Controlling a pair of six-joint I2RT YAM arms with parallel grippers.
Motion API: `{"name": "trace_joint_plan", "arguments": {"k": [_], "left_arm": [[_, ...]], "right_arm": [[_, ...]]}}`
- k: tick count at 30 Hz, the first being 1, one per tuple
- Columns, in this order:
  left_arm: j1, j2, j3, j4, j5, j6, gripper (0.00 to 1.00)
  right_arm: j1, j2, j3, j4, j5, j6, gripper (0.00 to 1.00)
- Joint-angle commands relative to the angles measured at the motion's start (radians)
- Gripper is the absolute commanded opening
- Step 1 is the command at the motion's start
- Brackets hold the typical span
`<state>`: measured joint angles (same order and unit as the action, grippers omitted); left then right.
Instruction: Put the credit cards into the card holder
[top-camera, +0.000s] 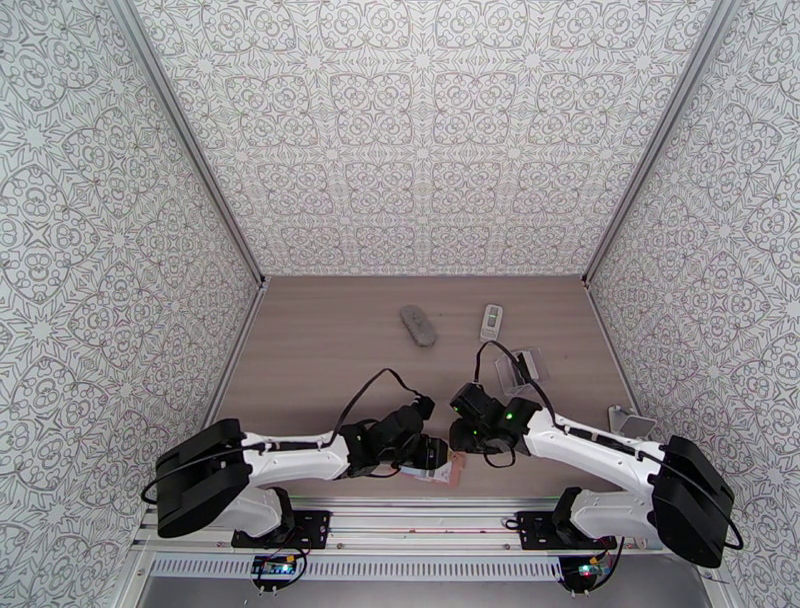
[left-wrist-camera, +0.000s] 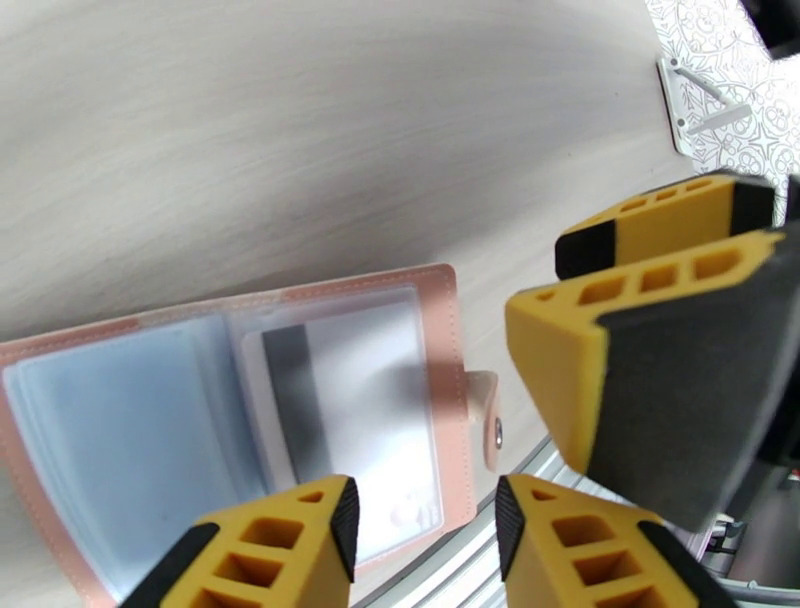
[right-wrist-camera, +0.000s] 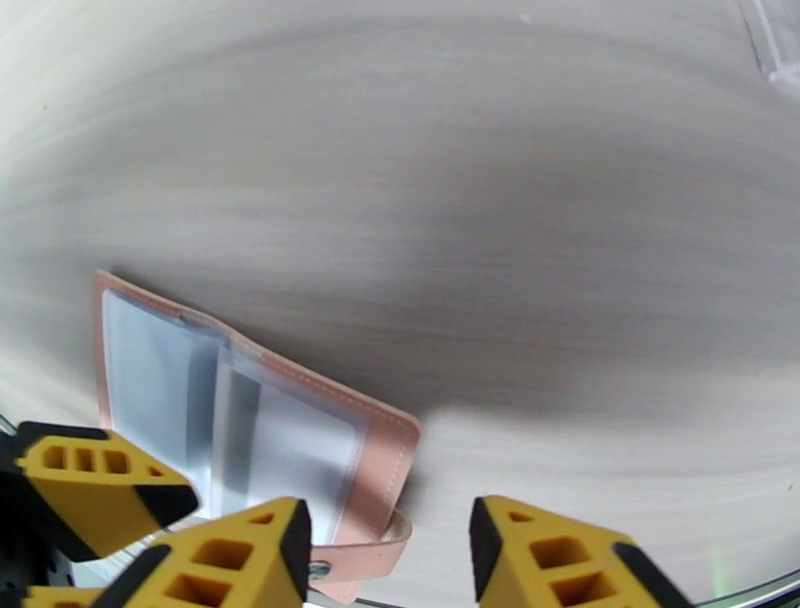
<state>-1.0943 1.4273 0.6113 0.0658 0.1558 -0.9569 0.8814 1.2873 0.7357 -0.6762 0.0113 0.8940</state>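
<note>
The pink card holder (left-wrist-camera: 445, 330) lies open and flat at the table's near edge, its clear sleeves facing up. One of the credit cards (left-wrist-camera: 370, 400), pale with a dark stripe, sits inside the right-hand sleeve. My left gripper (left-wrist-camera: 425, 535) hovers open over the holder's clasp side, nothing between its fingers. The right gripper (right-wrist-camera: 390, 545) is open too, just beyond the holder's (right-wrist-camera: 385, 440) right edge. From above, the holder (top-camera: 455, 472) peeks out between the left gripper (top-camera: 432, 458) and the right gripper (top-camera: 466, 430). The right gripper's fingers (left-wrist-camera: 640, 330) stand close beside the left's.
A grey oblong object (top-camera: 420, 325) and a small white device (top-camera: 491, 320) lie mid-table. A clear stand (top-camera: 522, 368) sits to the right, another clear piece (top-camera: 632, 420) near the right wall. The metal rail of the table's near edge (top-camera: 400, 515) runs just below the holder.
</note>
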Motion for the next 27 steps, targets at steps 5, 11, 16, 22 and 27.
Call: {"name": "trace_joint_plan", "arguments": {"k": [5, 11, 16, 22, 27], "left_arm": [[0.073, -0.143, -0.058, -0.145, -0.066, 0.03, 0.44], [0.141, -0.252, -0.136, -0.184, -0.072, 0.017, 0.46], [0.161, -0.29, -0.173, -0.204, -0.074, 0.009, 0.46], [0.166, -0.299, -0.199, -0.19, -0.075, -0.001, 0.46], [0.166, -0.301, -0.202, -0.188, -0.079, -0.001, 0.46]], "right_arm": [[-0.024, 0.052, -0.036, 0.074, -0.072, -0.013, 0.56], [-0.029, 0.121, -0.032, 0.144, -0.118, -0.013, 0.56], [-0.029, 0.186, 0.0, 0.173, -0.146, -0.024, 0.56], [-0.03, 0.238, 0.042, 0.207, -0.17, -0.04, 0.55], [-0.029, 0.268, 0.068, 0.217, -0.187, -0.049, 0.54]]}}
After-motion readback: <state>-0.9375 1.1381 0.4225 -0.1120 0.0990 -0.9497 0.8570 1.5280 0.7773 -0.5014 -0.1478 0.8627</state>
